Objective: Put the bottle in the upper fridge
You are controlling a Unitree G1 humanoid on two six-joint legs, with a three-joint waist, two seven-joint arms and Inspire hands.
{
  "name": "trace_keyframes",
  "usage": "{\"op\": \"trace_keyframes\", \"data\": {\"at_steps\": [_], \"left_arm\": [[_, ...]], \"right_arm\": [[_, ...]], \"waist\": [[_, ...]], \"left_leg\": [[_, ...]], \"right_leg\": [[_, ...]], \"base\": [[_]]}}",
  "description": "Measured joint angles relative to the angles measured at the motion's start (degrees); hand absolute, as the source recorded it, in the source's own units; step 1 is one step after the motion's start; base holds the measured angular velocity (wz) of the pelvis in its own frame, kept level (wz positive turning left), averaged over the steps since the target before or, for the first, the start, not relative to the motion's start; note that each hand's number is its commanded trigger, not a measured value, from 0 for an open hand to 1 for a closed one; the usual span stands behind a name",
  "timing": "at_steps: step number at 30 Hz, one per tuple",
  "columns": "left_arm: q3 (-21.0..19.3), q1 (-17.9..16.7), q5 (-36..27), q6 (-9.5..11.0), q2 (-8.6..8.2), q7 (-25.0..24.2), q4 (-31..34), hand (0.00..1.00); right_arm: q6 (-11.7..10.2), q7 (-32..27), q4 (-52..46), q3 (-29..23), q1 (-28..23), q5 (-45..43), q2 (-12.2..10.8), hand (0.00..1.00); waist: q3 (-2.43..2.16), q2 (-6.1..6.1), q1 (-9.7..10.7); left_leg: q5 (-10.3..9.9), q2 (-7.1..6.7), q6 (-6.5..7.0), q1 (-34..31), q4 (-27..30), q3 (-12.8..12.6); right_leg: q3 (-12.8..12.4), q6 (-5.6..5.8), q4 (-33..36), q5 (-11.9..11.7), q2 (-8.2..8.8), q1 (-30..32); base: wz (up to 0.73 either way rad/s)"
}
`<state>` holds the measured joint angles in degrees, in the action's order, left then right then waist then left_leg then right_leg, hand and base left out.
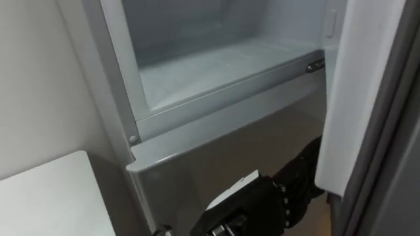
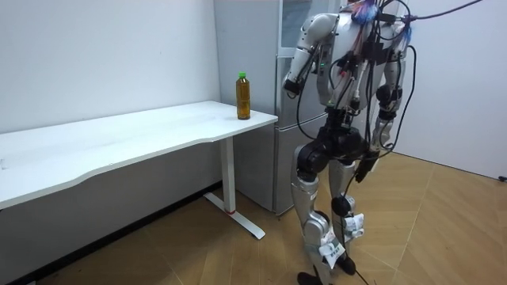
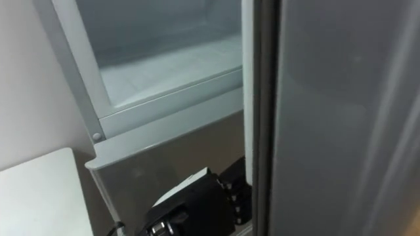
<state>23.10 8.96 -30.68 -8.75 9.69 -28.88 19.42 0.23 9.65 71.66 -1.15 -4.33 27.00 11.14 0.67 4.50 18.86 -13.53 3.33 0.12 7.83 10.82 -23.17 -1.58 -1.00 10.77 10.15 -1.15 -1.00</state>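
The bottle [image 2: 243, 95] stands on the surface [image 2: 119, 142], well apart from the open fridge [image 1: 216, 69], so the left hand [image 1: 262, 206], whose fingers I cannot tell wide or curled, should go back and grip it mid-body.

A plain test room: long white desk [image 2: 119, 138], tall fridge [image 2: 265, 158], wood-pattern floor [image 2: 198, 253].

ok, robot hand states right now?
Left robot hand: cannot be told, low beside the open fridge door.
Right robot hand: open, hanging at its side.
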Motion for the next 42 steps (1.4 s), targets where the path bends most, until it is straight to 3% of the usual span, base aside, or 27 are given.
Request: {"op": "trace_keyframes", "data": {"at_steps": [4,9,13,16,22,36,42], "left_arm": [[0.4,0.0,-0.2,0.0,-0.01,0.0,-0.5,0.0],[2.3,0.8,-0.2,-0.2,-0.06,0.5,-1.7,0.0],[4.7,3.1,-0.2,-0.1,-1.09,0.5,-3.6,0.0],[6.0,5.1,-0.1,-0.1,-1.54,-0.6,-5.9,0.0],[8.5,5.6,0.0,-0.2,-1.55,-2.8,-6.6,0.0],[8.5,6.7,-0.2,-0.2,-1.56,-4.4,-7.7,0.0],[8.5,7.9,-0.2,-0.2,-1.55,-4.2,-8.5,0.0]], "right_arm": [[1.1,-0.2,0.0,0.0,-0.6,0.0,0.1,0.0],[1.3,-0.1,0.0,0.0,0.0,0.2,0.1,0.0],[1.1,-0.1,1.5,0.0,0.5,0.2,0.3,0.0],[1.1,0.2,2.1,0.0,0.3,0.1,0.4,0.0],[1.2,1.1,2.1,0.0,0.6,0.0,0.5,0.0],[1.1,1.2,2.1,-0.1,1.2,0.2,1.0,0.0],[1.2,1.1,2.1,0.0,0.9,0.2,1.6,0.0]], "waist": [[0.28,-0.42,0.7],[0.29,-0.43,1.7],[0.29,-0.47,3.0],[0.32,-0.51,3.6],[0.34,-0.4,4.8],[0.71,0.78,4.9],[0.57,1.05,4.6]], "left_leg": [[0.0,0.09,-0.03,0.5,0.0,-1.3],[-0.1,0.36,-0.22,0.7,0.0,-3.8],[-0.1,1.02,-0.23,1.0,0.1,-5.4],[-0.1,1.21,-0.24,0.8,0.2,-5.0],[-0.7,2.01,-1.18,0.8,0.9,-5.1],[-0.8,2.68,-1.35,0.7,1.0,-5.1],[-0.7,2.71,-1.38,0.3,0.6,-4.9]], "right_leg": [[-1.2,-0.16,0.0,-0.1,-0.38,0.1],[-3.1,-0.34,-0.1,-0.2,-0.91,0.9],[-4.1,-0.51,0.0,-0.5,-1.15,1.0],[-4.5,-0.65,0.0,-0.6,-1.26,1.2],[-4.6,-1.27,-0.1,-1.0,-2.33,1.3],[-4.6,-1.98,-0.1,-1.3,-3.19,2.1],[-3.8,-2.12,0.0,-1.5,-3.04,2.1]], "base": [[-0.16],[-0.23],[-0.17],[-0.08],[-0.11],[-0.03],[0.05]]}}
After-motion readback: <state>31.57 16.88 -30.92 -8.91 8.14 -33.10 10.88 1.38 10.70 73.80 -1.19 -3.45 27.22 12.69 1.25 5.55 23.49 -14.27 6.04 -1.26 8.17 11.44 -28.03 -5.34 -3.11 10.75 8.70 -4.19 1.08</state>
